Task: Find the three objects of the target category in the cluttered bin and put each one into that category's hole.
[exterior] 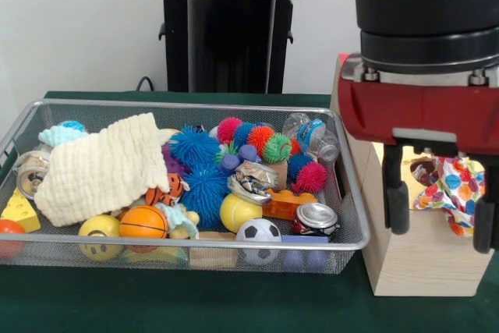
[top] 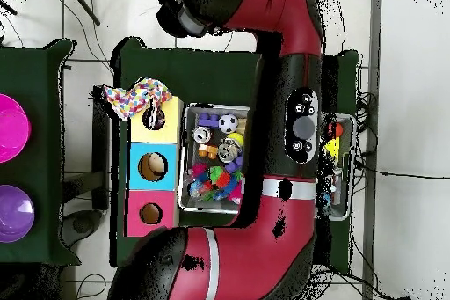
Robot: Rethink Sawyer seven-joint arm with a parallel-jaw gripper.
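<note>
Front view: the hand (exterior: 440, 208) is seen at the right of the frame, its black fingers (exterior: 396, 193) spread apart in front of the wooden box (exterior: 413, 259), nothing gripped between them. A multicoloured polka-dot cloth (exterior: 452, 189) is draped at the box's top, just behind the fingers. At centre left, the wire bin (exterior: 343, 193) is filled with spiky balls, a cream cloth (exterior: 101, 169), a soccer ball (exterior: 258, 232) and a crushed can (exterior: 316, 217) on the green tabletop (exterior: 234, 306).
</note>
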